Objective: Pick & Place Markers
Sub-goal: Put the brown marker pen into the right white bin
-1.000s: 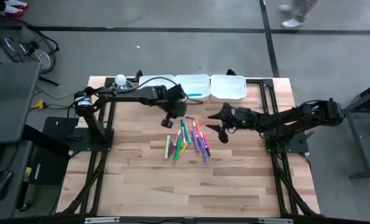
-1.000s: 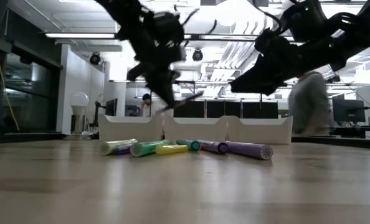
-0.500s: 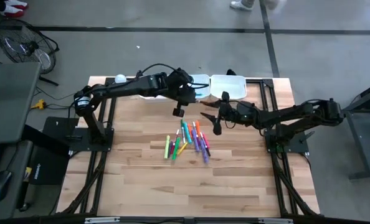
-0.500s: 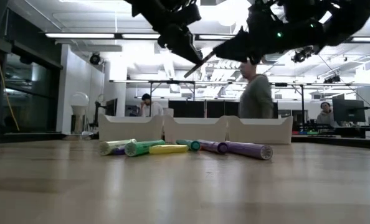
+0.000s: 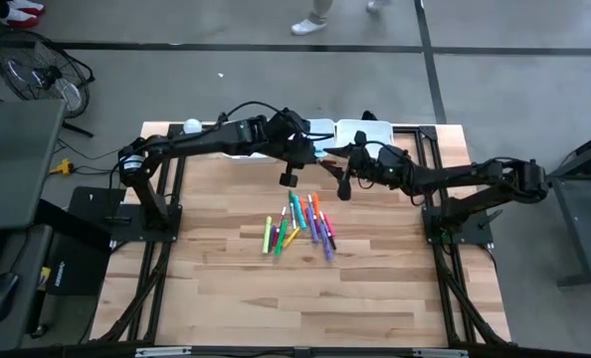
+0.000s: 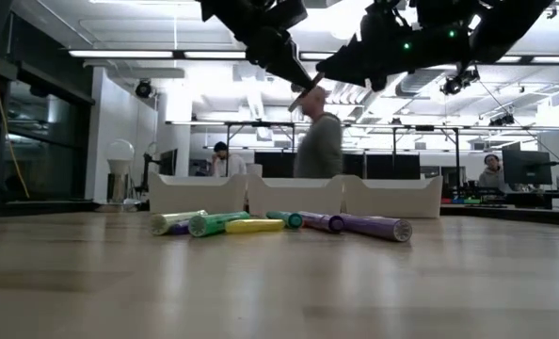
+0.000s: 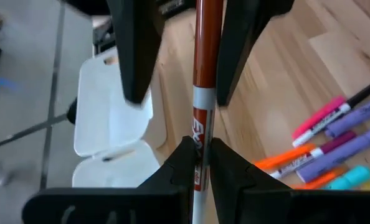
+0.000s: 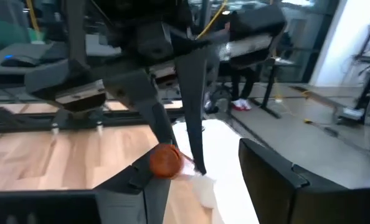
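Observation:
A red marker (image 7: 207, 56) with a white labelled part is up in the air above the table's far middle, with my left gripper (image 7: 200, 158) shut on it. My right gripper (image 8: 203, 174) is open at the marker's free end. Its fingers (image 7: 132, 56) stand on either side of the red shaft, and I cannot tell whether one touches it. In the right wrist view the marker's round end (image 8: 166, 160) shows close beside one finger. Several more markers (image 5: 300, 224) lie loose on the wooden table. My left gripper pinches the marker's white labelled part (image 7: 200, 134) between its two fingertips. The fingers slant down from the table's left, and the marker sticks out ahead of them toward my right gripper. The marker is lifted clear of the table, well above the loose markers.
White trays (image 5: 365, 139) stand in a row along the far edge, just behind both grippers. Bare wood lies near and to both sides of the marker pile (image 6: 279, 224). A person (image 6: 319, 141) walks in the room beyond the table.
My left gripper has risen from the marker pile with the red marker and gone toward the far edge. My right gripper has also risen and moved toward the table's left and far edge, so its fingers now flank the marker's free end.

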`<action>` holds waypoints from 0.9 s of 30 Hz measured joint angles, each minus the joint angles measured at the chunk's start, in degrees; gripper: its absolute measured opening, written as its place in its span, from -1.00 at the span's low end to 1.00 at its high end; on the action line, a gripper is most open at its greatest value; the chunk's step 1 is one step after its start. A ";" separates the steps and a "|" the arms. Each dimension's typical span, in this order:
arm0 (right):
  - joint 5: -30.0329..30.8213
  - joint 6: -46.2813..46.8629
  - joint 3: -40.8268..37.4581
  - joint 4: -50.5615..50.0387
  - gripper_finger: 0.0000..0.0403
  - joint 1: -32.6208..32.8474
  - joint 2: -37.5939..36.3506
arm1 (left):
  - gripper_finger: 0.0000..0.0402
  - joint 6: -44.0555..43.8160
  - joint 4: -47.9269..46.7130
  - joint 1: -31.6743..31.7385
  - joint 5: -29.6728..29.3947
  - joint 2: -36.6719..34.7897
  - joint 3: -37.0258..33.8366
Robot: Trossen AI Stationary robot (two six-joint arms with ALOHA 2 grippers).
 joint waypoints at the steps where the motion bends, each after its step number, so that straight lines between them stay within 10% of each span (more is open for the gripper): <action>1: -0.80 0.50 0.02 -0.50 -0.16 -0.21 0.00 | -0.87 0.01 0.04 -0.24 -0.34 0.00 0.00; 16: -3.12 2.40 0.11 -0.73 -0.83 -0.36 0.00 | -0.87 -2.07 1.91 -1.37 -1.03 0.00 0.00; 27: -3.42 3.98 0.11 -0.74 -0.84 -0.42 0.00 | -0.80 -2.89 2.26 -1.46 -3.14 0.02 -0.04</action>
